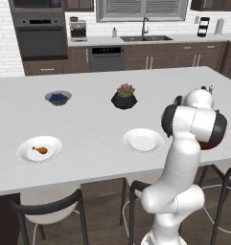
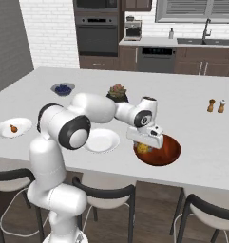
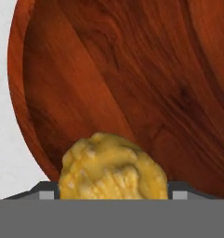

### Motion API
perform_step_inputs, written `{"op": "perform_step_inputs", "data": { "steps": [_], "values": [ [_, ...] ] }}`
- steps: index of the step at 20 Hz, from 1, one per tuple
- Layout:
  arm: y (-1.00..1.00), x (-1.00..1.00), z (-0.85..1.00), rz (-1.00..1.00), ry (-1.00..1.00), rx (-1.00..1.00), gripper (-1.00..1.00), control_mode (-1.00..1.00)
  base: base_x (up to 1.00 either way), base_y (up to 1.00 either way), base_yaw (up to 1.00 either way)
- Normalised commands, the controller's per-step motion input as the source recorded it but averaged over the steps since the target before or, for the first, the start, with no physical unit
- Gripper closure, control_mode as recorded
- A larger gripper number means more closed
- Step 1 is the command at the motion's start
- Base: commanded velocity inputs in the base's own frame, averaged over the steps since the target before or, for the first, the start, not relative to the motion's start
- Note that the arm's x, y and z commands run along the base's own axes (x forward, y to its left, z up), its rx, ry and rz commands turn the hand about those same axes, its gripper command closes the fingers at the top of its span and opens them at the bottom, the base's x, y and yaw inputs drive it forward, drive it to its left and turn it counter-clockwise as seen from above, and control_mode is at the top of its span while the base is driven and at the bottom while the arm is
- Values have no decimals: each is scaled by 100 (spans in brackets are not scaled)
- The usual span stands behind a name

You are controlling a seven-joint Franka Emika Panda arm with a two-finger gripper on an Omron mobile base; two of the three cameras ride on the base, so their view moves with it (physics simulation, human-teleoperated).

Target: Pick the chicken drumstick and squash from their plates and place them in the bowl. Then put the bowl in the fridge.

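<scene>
Two plates sit on the worktop (image 2: 201, 142): the left plate (image 2: 4, 129) carries the chicken drumstick (image 2: 13, 128), the middle plate (image 2: 102, 141) is bare. Rightward, the claw (image 2: 145, 144) hangs over the bowl (image 2: 168, 153), jaws spread wide around the squash (image 3: 112, 171). Whether they pinch it I cannot tell. Lumpy, firm, probably light; take its broad flanks.

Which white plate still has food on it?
The far-left plate, holding the chicken drumstick. The plate nearer the arm is bare.
</scene>
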Motion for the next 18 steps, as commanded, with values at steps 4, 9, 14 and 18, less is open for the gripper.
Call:
{"op": "perform_step_inputs", "data": {
  "steps": [4, 9, 14, 18],
  "values": [
    [-4, 7, -7, 0, 0, 0, 100, -100, 0, 0, 0],
    [-14, 4, 0, 0, 0, 0, -100, -100, 0, 0, 0],
    [-2, 0, 0, 0, 0, 0, -100, -100, 0, 0, 0],
    [0, 0, 6, 0, 0, 0, -100, -100, 0, 0, 0]
  ]
}}
